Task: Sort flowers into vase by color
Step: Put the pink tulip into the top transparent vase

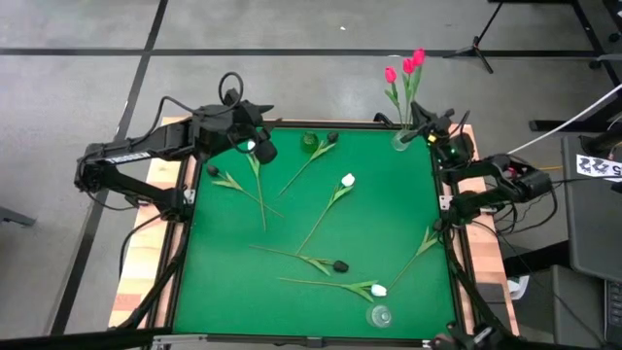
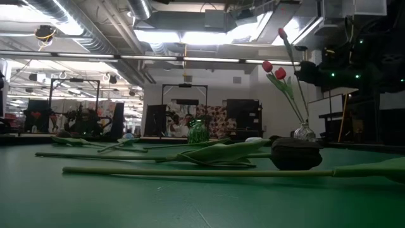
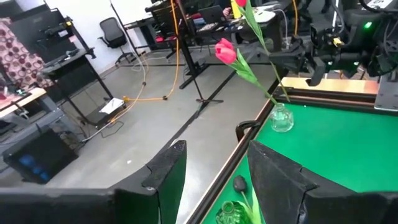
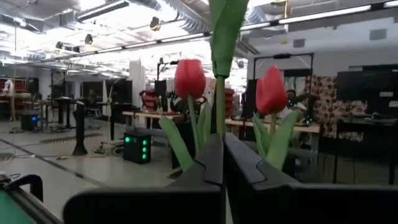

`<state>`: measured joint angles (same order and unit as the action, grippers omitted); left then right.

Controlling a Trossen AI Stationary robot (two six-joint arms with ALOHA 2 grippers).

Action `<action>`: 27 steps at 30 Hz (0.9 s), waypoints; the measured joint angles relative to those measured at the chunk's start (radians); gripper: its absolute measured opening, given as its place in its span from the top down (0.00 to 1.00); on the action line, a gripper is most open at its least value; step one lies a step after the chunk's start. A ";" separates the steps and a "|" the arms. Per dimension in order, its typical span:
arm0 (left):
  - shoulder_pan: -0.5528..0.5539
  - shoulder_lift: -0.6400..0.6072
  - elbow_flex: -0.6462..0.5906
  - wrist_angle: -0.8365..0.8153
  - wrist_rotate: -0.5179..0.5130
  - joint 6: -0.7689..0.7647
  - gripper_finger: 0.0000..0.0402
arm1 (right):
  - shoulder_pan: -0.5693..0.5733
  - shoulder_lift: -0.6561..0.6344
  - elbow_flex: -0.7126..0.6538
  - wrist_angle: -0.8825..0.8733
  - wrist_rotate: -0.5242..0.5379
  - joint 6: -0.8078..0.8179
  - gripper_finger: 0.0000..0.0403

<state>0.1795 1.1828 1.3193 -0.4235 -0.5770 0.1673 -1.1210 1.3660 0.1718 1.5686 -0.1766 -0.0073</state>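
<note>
The right gripper (image 1: 420,124) sits at the far right corner of the green worktop (image 1: 389,224), its fingers pinched nearly together on the stem of a red tulip (image 4: 219,118) just above the clear vase (image 1: 401,142). That stem runs upright, in line with the vase mouth below, beside two red tulips (image 1: 391,75) already standing in it. The coming move turns on this: the stem's long axis points straight down into the vase, so letting go should seat it, provided the stem end is inside the neck, which I cannot confirm.

The left gripper (image 1: 260,148) hovers over the far left part of the worktop, fingers spread apart and empty. A black tulip (image 1: 213,171) lies just beside it, stem trailing toward the near side, so the left arm is nearer. The green vase (image 1: 310,142) stands along the far edge; another clear vase (image 1: 379,315) stands at the near edge, by a white tulip (image 1: 379,290).
</note>
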 joint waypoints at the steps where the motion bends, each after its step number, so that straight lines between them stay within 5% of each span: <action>1: 0.000 0.000 0.000 0.000 0.000 0.000 0.58 | -0.008 0.000 0.008 0.000 -0.016 -0.002 1.00; 27: 0.000 0.000 0.000 -0.006 0.000 0.019 0.58 | -0.051 0.089 0.063 0.005 -0.142 -0.016 1.00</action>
<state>0.1795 1.1828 1.3193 -0.4294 -0.5770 0.1864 -1.1725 1.4549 0.2348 1.5734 -0.3190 -0.0232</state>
